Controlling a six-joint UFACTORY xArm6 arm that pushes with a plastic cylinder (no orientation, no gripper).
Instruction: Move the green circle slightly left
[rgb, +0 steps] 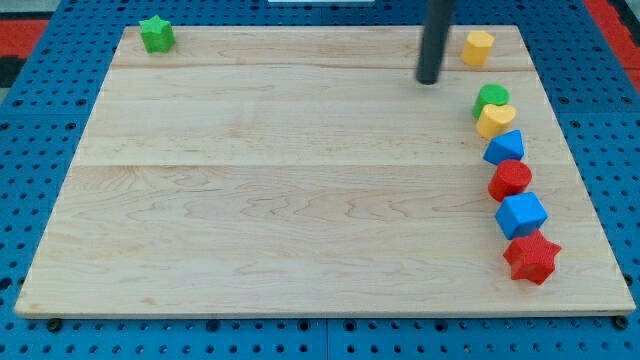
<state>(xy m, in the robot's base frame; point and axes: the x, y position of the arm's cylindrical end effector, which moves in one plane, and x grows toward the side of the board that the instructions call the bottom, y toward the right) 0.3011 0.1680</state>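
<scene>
No pincer, rod only: my tip (429, 80) upper-left of green circle (491, 97). Blocks: 2 green, 2 yellow, 2 blue, 2 red.

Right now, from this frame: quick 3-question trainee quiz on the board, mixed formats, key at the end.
1. True or false: my tip touches the green circle.
2. Which block stands alone near the view's top left? A) green star B) red star C) blue cube
3. Fill in: the block touching the green circle from below is the yellow ____.

Key: 1 false, the tip stands apart, to the circle's left and a little above; 2 A; 3 heart.
</scene>
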